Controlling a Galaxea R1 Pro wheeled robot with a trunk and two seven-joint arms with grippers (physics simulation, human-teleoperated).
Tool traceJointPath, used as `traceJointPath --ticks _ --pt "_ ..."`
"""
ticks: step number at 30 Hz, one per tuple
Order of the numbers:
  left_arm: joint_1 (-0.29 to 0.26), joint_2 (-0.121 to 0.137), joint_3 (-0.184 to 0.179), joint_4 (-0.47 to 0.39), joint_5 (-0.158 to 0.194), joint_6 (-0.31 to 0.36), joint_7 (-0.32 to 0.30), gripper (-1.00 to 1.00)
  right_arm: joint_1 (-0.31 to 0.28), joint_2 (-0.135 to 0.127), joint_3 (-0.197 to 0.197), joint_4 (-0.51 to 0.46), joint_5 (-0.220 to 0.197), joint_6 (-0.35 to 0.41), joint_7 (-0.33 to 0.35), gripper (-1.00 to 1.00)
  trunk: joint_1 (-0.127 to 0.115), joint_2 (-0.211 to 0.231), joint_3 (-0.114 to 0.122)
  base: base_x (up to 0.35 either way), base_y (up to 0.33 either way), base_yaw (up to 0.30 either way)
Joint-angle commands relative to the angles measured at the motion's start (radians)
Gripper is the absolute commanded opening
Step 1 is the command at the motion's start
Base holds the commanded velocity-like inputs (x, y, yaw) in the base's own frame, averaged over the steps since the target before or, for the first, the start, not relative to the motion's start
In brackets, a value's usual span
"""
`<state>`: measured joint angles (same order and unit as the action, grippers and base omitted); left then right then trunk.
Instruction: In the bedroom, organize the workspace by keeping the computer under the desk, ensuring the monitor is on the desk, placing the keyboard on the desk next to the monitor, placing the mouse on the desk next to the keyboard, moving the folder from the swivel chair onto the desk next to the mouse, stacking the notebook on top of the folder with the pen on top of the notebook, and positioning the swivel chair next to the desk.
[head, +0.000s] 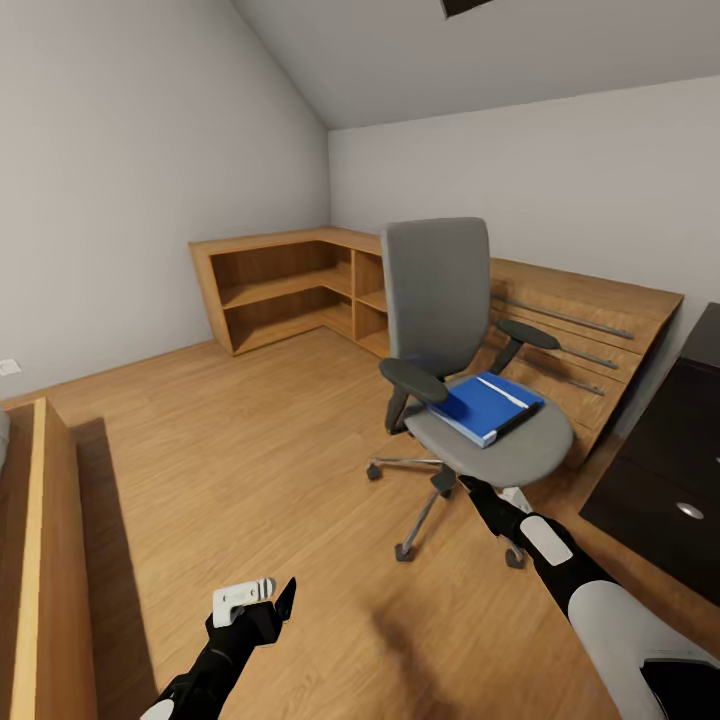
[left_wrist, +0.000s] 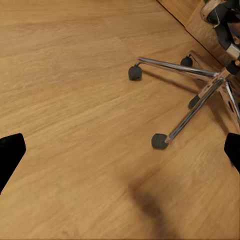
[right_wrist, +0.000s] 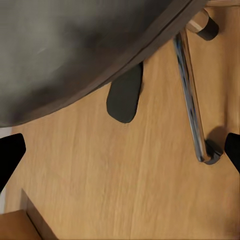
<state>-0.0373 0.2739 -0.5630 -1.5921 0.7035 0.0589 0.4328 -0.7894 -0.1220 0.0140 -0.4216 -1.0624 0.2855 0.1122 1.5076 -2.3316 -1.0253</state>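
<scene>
The grey swivel chair (head: 440, 300) stands mid-room on the wood floor, its seat turned toward me. A bright blue folder (head: 480, 405) lies flat on the seat, with a thin white strip and a dark edge along its right side. My right gripper (head: 470, 487) is tucked just below the seat's front edge, open; the right wrist view has the seat's grey underside (right_wrist: 75, 50) and a chrome leg (right_wrist: 192, 100) ahead of it. My left gripper (head: 265, 598) hangs open low over the floor, left of the chair's chrome base (left_wrist: 200, 95). The black desk (head: 690, 440) is at the right edge.
A low wooden corner shelf unit (head: 280, 285) lines the far walls. A light wooden dresser (head: 590, 340) with metal handles stands behind the chair. A wooden bed frame (head: 45, 560) runs along the left edge. Open floor lies between it and the chair.
</scene>
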Motion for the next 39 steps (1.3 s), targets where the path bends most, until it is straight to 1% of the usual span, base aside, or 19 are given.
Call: traceJointPath --ticks 1,6,12,17,26,29,33,34,39 --pt "-0.001 0.001 -0.002 -0.002 0.004 0.002 0.007 1.00 -0.001 -0.001 0.000 0.000 -0.005 0.003 0.002 1.00 0.000 0.000 -0.001 0.302 0.000 0.000" --pt "-0.001 0.001 -0.003 -0.002 0.004 0.002 0.007 1.00 -0.001 0.000 0.000 0.000 -0.005 0.003 0.003 1.00 0.000 0.000 -0.001 0.150 -0.001 0.000" --pt "-0.001 0.002 -0.002 -0.002 0.006 0.002 0.007 1.00 -0.001 -0.003 -0.001 0.000 -0.005 0.000 0.003 1.00 0.000 0.000 -0.001 -0.104 -0.220 0.000" --pt "-0.001 0.002 -0.001 -0.001 0.007 0.002 0.007 1.00 -0.001 -0.007 -0.004 0.023 -0.009 -0.054 0.002 1.00 0.000 0.000 -0.001 -0.098 -0.119 0.000" --pt "-0.001 0.002 0.000 -0.001 0.007 0.002 0.007 1.00 -0.001 -0.043 -0.009 0.043 -0.016 -0.071 0.001 1.00 0.000 0.000 -0.001 -0.008 -0.016 0.000" --pt "-0.001 0.002 0.000 -0.002 0.007 0.002 0.007 1.00 -0.001 -0.052 -0.021 0.047 -0.016 -0.071 0.001 1.00 0.000 0.000 -0.001 0.000 -0.176 0.000" --pt "-0.001 0.002 0.000 -0.002 0.007 0.002 0.007 1.00 -0.001 -0.055 -0.039 0.048 -0.016 -0.071 0.001 1.00 0.000 0.000 -0.001 0.000 -0.258 0.000" --pt "-0.001 0.003 0.000 -0.002 0.007 0.002 0.007 1.00 -0.001 -0.057 -0.053 0.049 -0.016 -0.071 0.001 1.00 0.000 0.000 -0.001 0.000 -0.299 0.000" --pt "-0.001 0.003 0.000 -0.002 0.008 0.002 0.007 1.00 -0.001 -0.059 -0.059 0.049 -0.016 -0.072 0.002 1.00 0.000 0.000 -0.001 0.000 -0.307 0.000"
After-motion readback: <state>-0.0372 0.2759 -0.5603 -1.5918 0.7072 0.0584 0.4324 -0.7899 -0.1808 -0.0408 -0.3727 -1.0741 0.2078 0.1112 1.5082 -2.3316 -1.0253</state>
